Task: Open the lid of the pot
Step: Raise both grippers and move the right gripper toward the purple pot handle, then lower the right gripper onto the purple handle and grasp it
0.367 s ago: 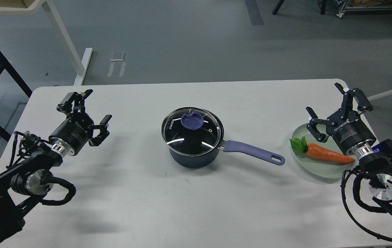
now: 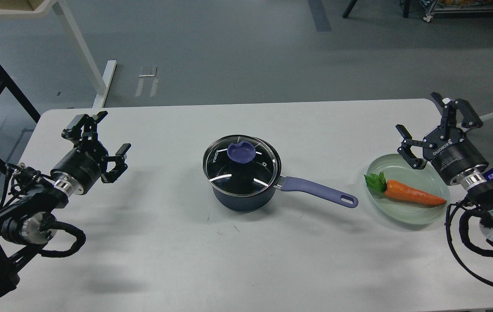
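A dark blue pot [image 2: 243,191] stands at the middle of the white table, its purple handle [image 2: 315,190] pointing right. A glass lid [image 2: 241,163] with a purple knob [image 2: 241,152] sits closed on it. My left gripper [image 2: 97,135] is open and empty, far left of the pot. My right gripper [image 2: 432,123] is open and empty, far right of the pot, above the far edge of a plate.
A pale green plate [image 2: 402,212] at the right holds a toy carrot [image 2: 406,193] with green leaves. The white table [image 2: 237,260] spans the view. Beyond its far edge are grey floor and a white desk leg [image 2: 82,52].
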`<state>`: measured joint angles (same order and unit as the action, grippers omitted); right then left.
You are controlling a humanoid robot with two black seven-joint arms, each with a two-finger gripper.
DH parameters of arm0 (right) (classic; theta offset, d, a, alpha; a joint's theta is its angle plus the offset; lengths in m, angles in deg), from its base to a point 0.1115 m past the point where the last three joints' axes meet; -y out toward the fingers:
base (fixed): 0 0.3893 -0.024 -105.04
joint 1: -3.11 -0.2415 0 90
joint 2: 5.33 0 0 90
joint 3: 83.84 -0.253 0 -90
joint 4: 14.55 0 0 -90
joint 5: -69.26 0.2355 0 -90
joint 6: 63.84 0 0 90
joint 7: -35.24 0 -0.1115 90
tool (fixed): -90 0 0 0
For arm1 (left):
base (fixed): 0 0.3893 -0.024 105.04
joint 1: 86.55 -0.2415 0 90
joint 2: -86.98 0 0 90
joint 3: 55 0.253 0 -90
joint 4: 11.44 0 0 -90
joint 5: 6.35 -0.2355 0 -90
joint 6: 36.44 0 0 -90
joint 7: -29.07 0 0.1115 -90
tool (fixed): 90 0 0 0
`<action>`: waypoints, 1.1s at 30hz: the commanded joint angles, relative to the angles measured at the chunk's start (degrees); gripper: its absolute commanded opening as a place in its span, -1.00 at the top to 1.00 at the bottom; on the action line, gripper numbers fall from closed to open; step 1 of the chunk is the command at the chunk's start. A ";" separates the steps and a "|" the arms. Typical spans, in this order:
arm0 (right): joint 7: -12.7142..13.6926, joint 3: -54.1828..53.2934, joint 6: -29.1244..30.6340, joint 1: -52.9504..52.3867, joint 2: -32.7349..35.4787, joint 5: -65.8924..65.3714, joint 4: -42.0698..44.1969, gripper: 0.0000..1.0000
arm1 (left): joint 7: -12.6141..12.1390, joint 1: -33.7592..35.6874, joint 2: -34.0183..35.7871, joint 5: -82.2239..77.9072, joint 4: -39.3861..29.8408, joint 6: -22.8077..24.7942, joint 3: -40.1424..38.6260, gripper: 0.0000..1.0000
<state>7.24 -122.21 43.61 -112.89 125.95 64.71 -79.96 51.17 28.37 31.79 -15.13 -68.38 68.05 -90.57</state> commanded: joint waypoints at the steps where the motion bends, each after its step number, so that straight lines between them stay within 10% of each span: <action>1: 0.00 0.57 -0.14 -4.31 5.81 -7.99 -3.83 -1.00 | 0.22 1.44 1.92 -0.01 0.95 0.45 0.16 -0.99; 15: 0.00 17.07 0.22 -25.57 15.41 -65.90 -17.55 -1.00 | 0.75 7.85 4.12 -6.94 0.07 7.83 0.24 -0.99; 33: 0.00 49.26 -4.09 -43.70 -0.85 -95.90 -10.97 -0.79 | 4.36 14.98 4.03 -14.94 -2.82 6.43 1.21 -0.98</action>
<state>7.23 -73.97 39.56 -156.49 126.98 -29.70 -92.70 55.55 43.37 35.56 -28.99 -69.87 74.63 -89.66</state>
